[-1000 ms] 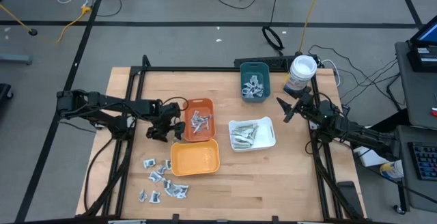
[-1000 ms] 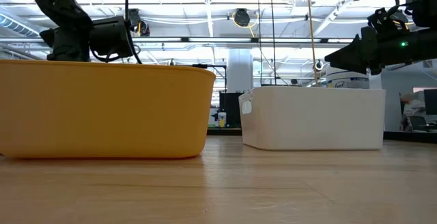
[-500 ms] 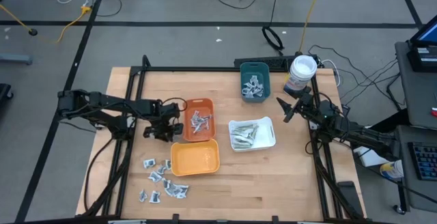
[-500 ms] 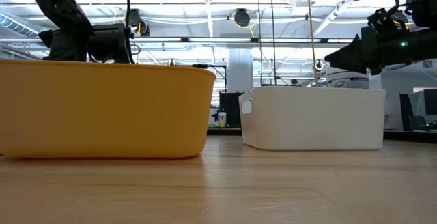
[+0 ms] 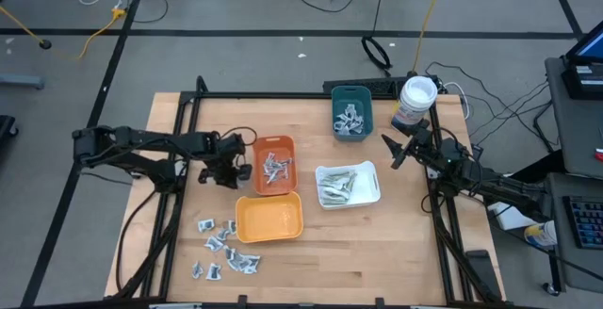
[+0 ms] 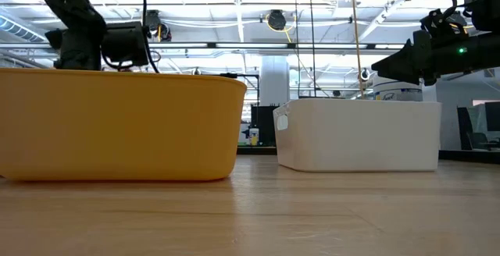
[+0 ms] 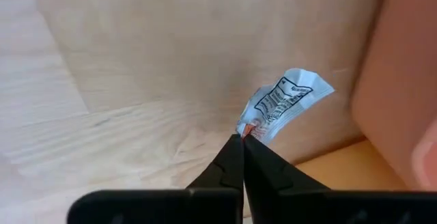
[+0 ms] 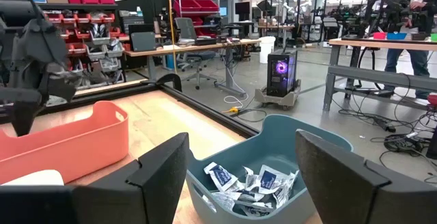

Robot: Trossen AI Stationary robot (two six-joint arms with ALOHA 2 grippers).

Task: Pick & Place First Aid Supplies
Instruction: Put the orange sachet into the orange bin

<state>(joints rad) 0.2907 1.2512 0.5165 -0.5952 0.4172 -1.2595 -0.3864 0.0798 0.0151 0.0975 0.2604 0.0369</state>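
Beside the salmon tray, left arm: the left gripper [image 5: 237,170] hangs over bare table [image 5: 311,243], just left of the salmon tray [image 5: 274,144] and above the orange tray [image 5: 268,232].
Left jaws: clenched tip to tip on the corner of one packet [image 7: 283,103], white with dark print, which hangs from the fingertips [image 7: 232,161] clear of the wood.
Step in hand: carrying; the pick looks done and the drop is not yet made.
Loose packets: a scatter [image 5: 224,248] lies on the table just left of and below the orange tray, well apart from the gripper.
Sorted packets: more lie in the salmon tray, pale strips in the white tray [image 5: 369,194], sachets in the teal tray [image 5: 351,92].
Next move: probably a short swing over whichever tray matches this packet, then letting go; I cannot tell from the print which tray that is.
Right arm: the right gripper [image 5: 395,153] waits near the teal tray, jaws spread wide and holding nothing.
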